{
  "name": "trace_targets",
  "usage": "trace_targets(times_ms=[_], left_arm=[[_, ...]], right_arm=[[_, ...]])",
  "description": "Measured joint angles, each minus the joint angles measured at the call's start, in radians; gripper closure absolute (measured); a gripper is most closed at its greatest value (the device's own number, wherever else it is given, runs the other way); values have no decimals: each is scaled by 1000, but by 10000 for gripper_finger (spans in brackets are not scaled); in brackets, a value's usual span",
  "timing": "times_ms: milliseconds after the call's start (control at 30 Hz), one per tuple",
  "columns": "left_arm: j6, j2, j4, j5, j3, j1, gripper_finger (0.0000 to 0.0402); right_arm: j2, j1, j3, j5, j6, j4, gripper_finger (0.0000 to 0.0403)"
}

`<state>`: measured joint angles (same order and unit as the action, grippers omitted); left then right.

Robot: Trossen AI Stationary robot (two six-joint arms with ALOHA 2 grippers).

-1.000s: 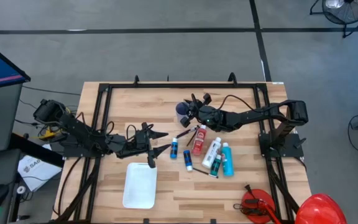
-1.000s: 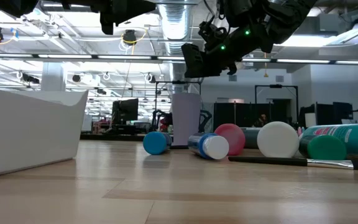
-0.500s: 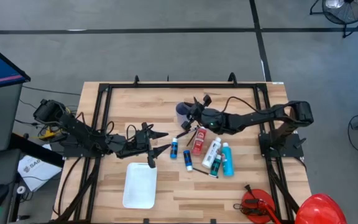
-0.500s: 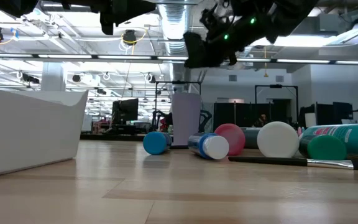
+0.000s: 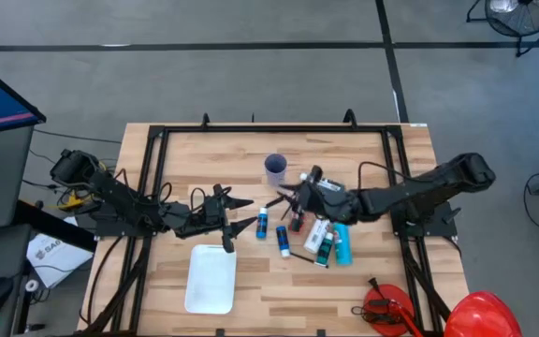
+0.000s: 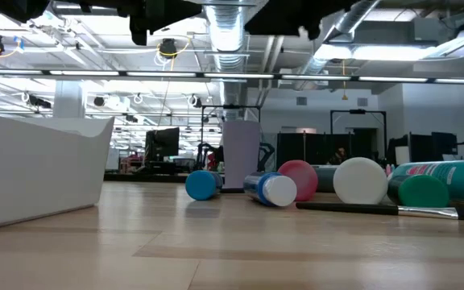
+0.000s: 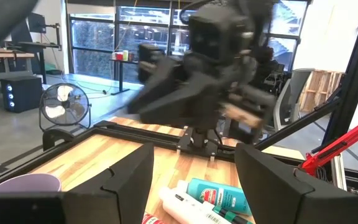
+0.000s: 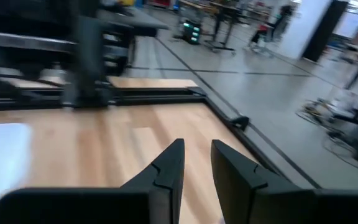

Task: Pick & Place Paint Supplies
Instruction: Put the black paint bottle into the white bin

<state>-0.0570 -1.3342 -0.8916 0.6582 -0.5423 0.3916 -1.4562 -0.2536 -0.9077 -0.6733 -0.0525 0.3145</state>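
Note:
Several paint bottles lie on their sides in a cluster at the table's middle: light blue, dark blue, red, white, teal. A thin dark brush lies beside them. My right gripper hovers above the cluster's far side, its fingers a narrow gap apart with nothing between them. My left gripper waits open left of the bottles, pointing level at them.
A purple cup stands just beyond the bottles. A white tray sits near the front edge, left of centre. Black frame rails run along the table's sides and back. A big red rounded thing lies off the front right corner.
My right gripper has swung away from the purple cup toward the table's near edge, coming over the bottle cluster. It has also risen, leaving the low view at the top, and tipped closer to level. The bottles, brush and cup have stayed put.

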Motion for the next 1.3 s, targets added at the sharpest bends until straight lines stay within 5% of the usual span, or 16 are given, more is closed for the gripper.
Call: trace_targets(times_ms=[433,700,833,1133,1300], left_arm=[[-6,0,3,-6,0,4,183],[13,0,6,-107,0,3,183],[6,0,6,-107,0,3,183],[-10,0,11,-106,0,3,183],[-9,0,13,-106,0,3,183]], right_arm=[[12,-209,0,-2,88,-155,330],[12,-315,0,-4,145,-261,330],[12,-349,0,-10,272,-334,332],[37,-244,0,-123,734,-854,343],[37,-131,1,-115,745,-949,344]])
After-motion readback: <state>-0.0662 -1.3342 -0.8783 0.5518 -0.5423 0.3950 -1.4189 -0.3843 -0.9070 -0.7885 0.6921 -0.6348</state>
